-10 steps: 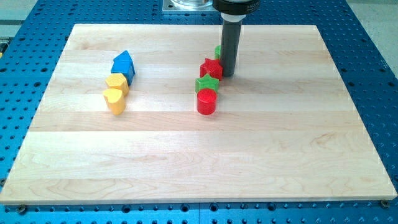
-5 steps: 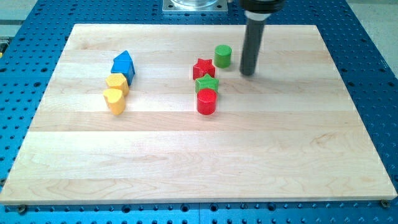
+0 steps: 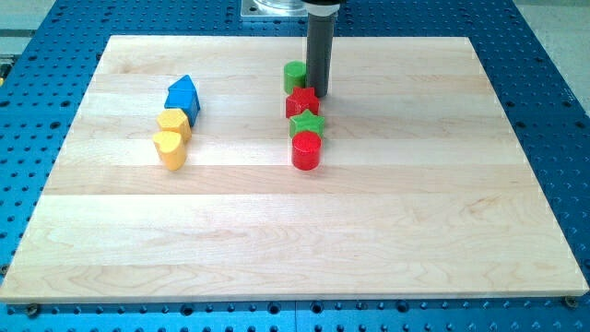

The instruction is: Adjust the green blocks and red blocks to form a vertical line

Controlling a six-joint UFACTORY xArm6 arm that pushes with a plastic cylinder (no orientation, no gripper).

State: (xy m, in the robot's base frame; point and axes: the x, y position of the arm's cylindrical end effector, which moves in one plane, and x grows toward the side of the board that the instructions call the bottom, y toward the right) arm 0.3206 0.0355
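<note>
A green cylinder [image 3: 295,76] stands near the view's top middle. Below it sit a red star [image 3: 301,101], a green star [image 3: 307,124] and a red cylinder [image 3: 306,150], close together in a column that leans slightly to the view's right as it goes down. My tip [image 3: 320,93] is right against the green cylinder's right side, just above and right of the red star.
At the view's left, a blue triangle, a blue cube, a yellow hexagon-like block [image 3: 173,123] and a yellow rounded block [image 3: 170,148] form a short slanted column. The wooden board [image 3: 304,231] lies on a blue perforated table.
My tip swung out to the right of the green cylinder and came back left. The green cylinder has slid left to above the red star. The red star shifted slightly left.
</note>
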